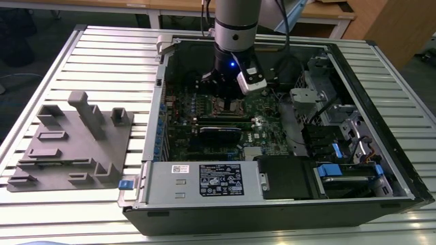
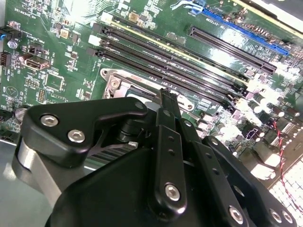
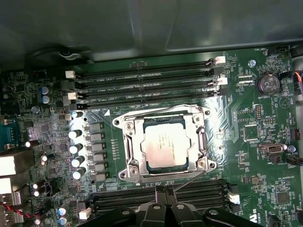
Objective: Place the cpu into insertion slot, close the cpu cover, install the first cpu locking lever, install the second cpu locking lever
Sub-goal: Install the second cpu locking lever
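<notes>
the grey square cpu [image 3: 164, 145] sits in the silver-rimmed insertion slot [image 3: 129, 166] under the closed metal cpu cover [image 3: 202, 142]; the black gripper [image 3: 163, 195] hovers beside the slot's edge, its jaws together.

Dull grey cpu [image 3: 163, 145] in a silvery cpu cover [image 3: 163, 142] on green circuit board [image 3: 246, 156]

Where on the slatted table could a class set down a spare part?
Bare slats lie on the table between the grey fixture block and the open computer case, and beyond the block. Inside the case it is crowded: the gripper hangs by the cpu.
</notes>
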Robot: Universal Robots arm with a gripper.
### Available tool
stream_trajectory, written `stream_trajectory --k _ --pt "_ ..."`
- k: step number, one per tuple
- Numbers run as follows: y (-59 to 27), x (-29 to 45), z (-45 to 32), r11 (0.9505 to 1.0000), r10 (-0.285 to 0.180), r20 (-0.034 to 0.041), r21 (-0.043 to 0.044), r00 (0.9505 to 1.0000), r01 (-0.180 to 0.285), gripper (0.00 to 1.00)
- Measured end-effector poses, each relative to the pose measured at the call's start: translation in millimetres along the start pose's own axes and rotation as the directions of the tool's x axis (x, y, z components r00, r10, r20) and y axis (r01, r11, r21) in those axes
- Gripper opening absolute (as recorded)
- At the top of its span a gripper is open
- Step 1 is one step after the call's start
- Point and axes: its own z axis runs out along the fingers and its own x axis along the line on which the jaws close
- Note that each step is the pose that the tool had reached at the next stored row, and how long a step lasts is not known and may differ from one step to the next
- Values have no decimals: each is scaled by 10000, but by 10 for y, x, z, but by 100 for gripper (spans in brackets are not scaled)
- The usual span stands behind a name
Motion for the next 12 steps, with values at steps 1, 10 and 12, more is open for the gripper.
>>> stream_trajectory --k 1,10,12 --pt "0 0 2 10000 0 0 0 10000 0 11" --pt "-6 58 13 10000 0 6 0 10000 0 11" --pt "-8 69 16 10000 0 7 -1 10000 0 11"
